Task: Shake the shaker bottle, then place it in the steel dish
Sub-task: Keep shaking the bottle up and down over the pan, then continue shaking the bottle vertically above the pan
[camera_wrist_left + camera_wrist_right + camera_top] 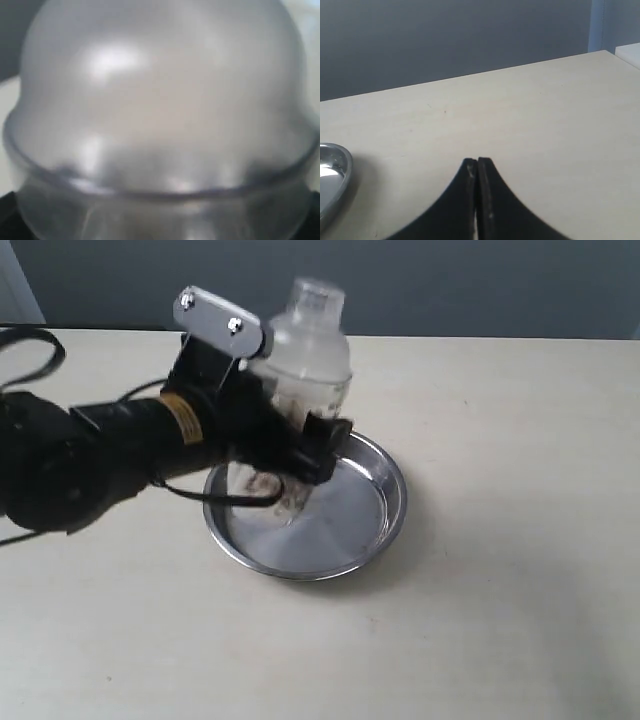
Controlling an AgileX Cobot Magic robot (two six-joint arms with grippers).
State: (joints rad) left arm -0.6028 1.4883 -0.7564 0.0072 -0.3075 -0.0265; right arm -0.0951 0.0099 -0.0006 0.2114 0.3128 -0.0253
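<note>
The shaker bottle (306,350), clear frosted plastic with a domed top and small round cap, stands upright over the steel dish (372,525). Whether its base touches the dish floor I cannot tell. My left gripper (300,445) is shut on the bottle's lower body, and its black arm hides much of the bottle. In the left wrist view the blurred frosted dome of the bottle (160,100) fills the picture. My right gripper (478,162) is shut with nothing in it, over the bare table. A sliver of the dish rim (335,185) shows in that view.
The pale wooden table (500,620) stretches around the dish. A black cable (30,355) loops at the far left near the arm's base. A grey wall (455,35) runs behind the table's back edge.
</note>
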